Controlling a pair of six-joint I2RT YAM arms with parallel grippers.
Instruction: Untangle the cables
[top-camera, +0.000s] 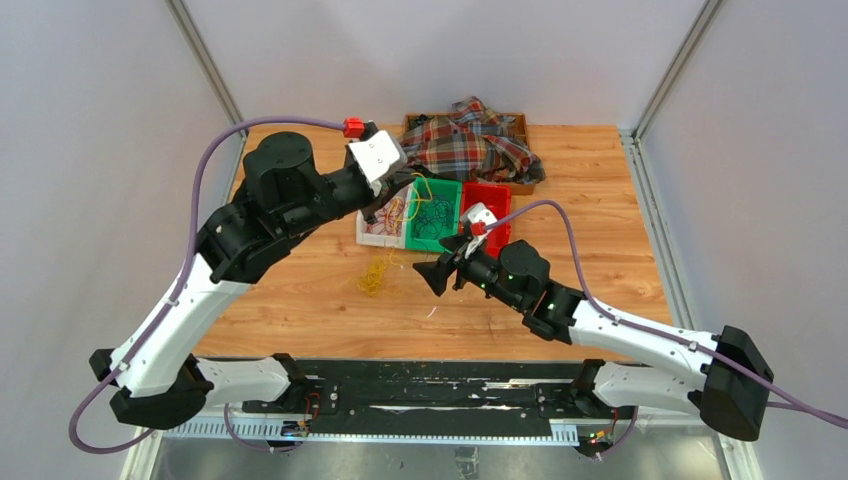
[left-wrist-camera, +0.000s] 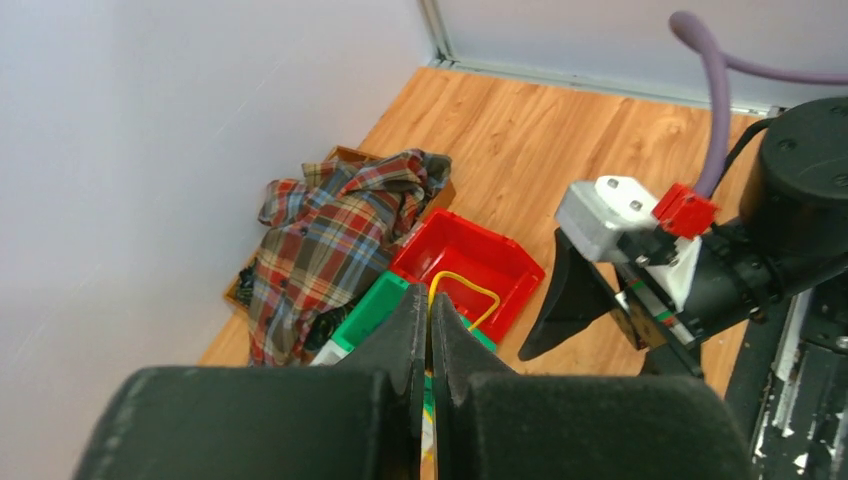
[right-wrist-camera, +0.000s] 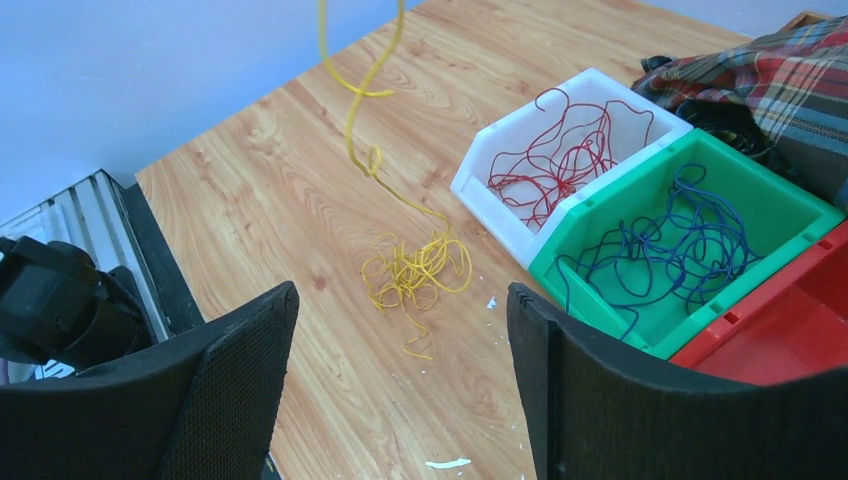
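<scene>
The left claw (left-wrist-camera: 430, 340) is pressed shut on the yellow cable (right-wrist-camera: 414, 270). A thin loop of that cable springs out just past its fingertips and arches over the red bin (left-wrist-camera: 470, 262) ahead of it. From that grip a single strand hangs down in loose bends to a small tangle of the same cable lying on the tabletop (right-wrist-camera: 300, 150). The tangle sits straight ahead of the right claw (right-wrist-camera: 400, 400), a little beyond its two pads and roughly in line with the gap between them. The right claw stands wide apart with nothing in it, well above the wood. Ahead of it and to its right, three bins stand in a row, touching side to side. The white bin (right-wrist-camera: 500, 225) is nearest the tangle and holds the red cables (right-wrist-camera: 560, 150). Next is the green bin (right-wrist-camera: 790, 215), with the dark blue cables (right-wrist-camera: 680, 240) spread across its floor, and then the red bin at the far right. Past the bins, farther from the right claw, the plaid cloth (right-wrist-camera: 780, 70) lies in a crumpled heap. From the left claw's side, one black finger of the right claw shows to the right, near the corner of the red bin and not touching it.
</scene>
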